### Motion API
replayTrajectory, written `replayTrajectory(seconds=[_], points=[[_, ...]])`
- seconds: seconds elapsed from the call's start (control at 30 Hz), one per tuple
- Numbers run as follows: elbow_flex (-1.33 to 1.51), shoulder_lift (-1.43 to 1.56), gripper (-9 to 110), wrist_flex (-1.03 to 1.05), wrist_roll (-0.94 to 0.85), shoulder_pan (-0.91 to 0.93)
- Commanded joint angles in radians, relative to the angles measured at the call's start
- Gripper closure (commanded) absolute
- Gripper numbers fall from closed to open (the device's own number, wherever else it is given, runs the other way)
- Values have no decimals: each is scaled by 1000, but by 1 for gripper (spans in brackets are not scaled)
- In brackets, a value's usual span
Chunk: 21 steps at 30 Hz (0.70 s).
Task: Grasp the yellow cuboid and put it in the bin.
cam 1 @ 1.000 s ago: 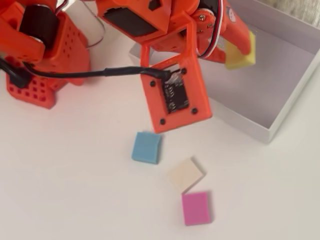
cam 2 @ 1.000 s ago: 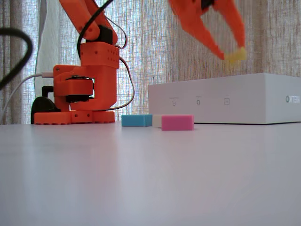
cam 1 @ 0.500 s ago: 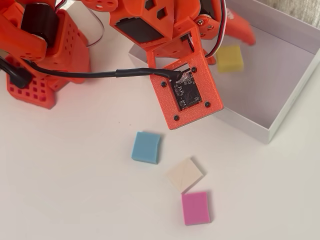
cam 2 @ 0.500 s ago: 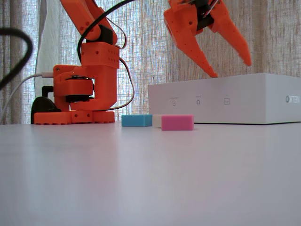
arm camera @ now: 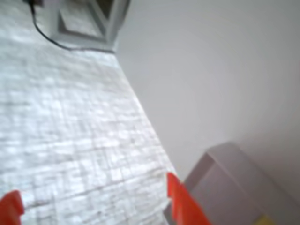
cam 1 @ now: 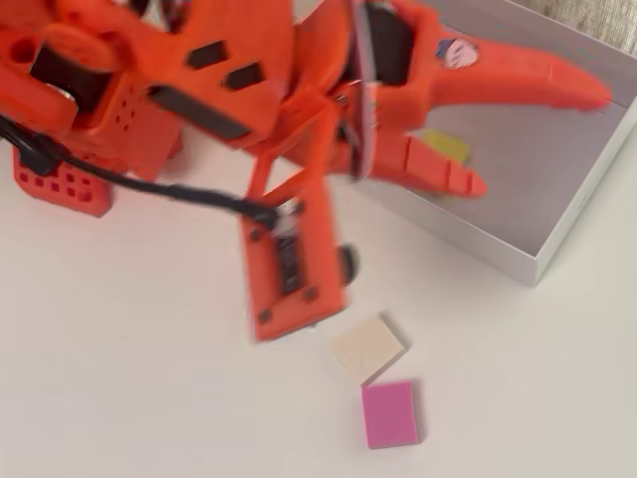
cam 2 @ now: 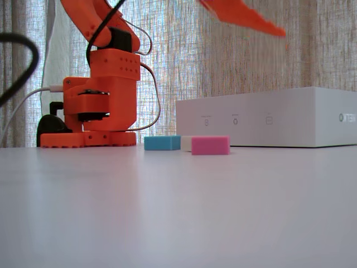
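The yellow cuboid lies on the lavender-grey floor of the white bin, near its front wall. The lower finger partly hides it in the overhead view. A yellow sliver also shows in the wrist view, at the bin's corner. My orange gripper hangs over the bin, open and empty. In the fixed view one finger is well above the bin's white side wall. In the wrist view the gripper has its fingertips wide apart with nothing between them.
A cream block and a pink block lie on the white table in front of the bin. A blue block lies beside the pink one. The arm's base stands at the left with a black cable.
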Motion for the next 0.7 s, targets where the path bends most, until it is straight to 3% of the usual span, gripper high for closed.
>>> replayTrajectory(seconds=[0.0,0.23,0.67], points=[[5,149,62,-109,-12,173],[195,463,62,-101,-8,430],[466,827,68,506,2,517]])
